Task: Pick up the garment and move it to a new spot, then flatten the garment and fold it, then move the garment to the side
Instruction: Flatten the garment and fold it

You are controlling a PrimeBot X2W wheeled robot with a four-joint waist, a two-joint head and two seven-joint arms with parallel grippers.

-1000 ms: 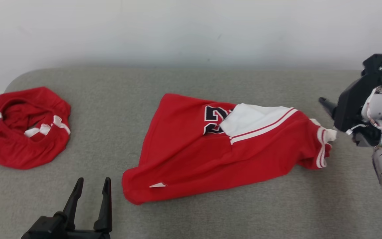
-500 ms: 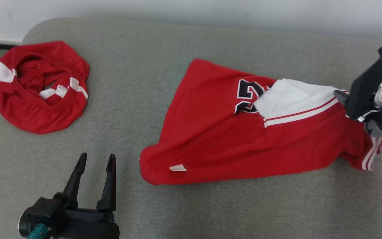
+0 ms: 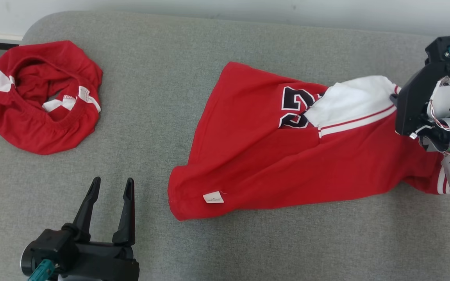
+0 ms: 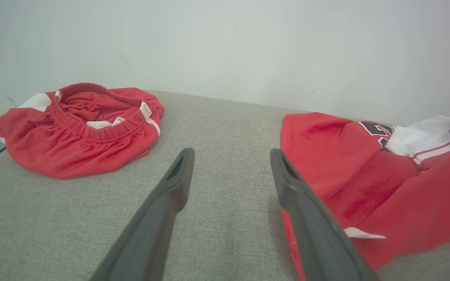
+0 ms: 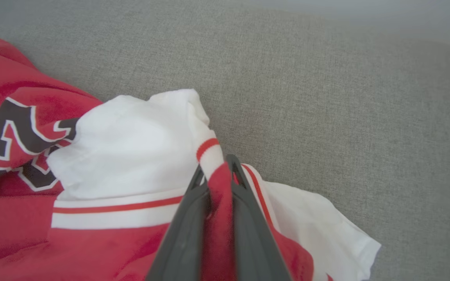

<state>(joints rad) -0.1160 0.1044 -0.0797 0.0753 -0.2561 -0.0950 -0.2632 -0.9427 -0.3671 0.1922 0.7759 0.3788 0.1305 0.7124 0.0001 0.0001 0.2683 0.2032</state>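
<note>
The right gripper point(image 5: 217, 175) is pinched narrow on a red-and-white fold at the right end of the red jersey point(image 3: 287, 164), with cloth squeezed between its 2 fingers. The jersey lies spread across the middle of the grey cushion point(image 3: 170, 78), its white panel point(image 3: 350, 99) folded over part of the black number point(image 3: 295, 107). A white label point(image 3: 213, 197) sits by the near hem. The left gripper point(image 3: 113, 181) hovers wide, holding nothing, near the jersey's left corner. The red shorts point(image 3: 37, 101) sit bunched well apart at far left.

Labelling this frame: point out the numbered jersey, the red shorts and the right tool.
numbered jersey point(image 3: 256, 168): head view, plain red body.
red shorts point(image 3: 33, 128): head view, lower red fabric.
right tool point(image 5: 216, 168): right wrist view, between fingertips pinching the jersey.
</note>
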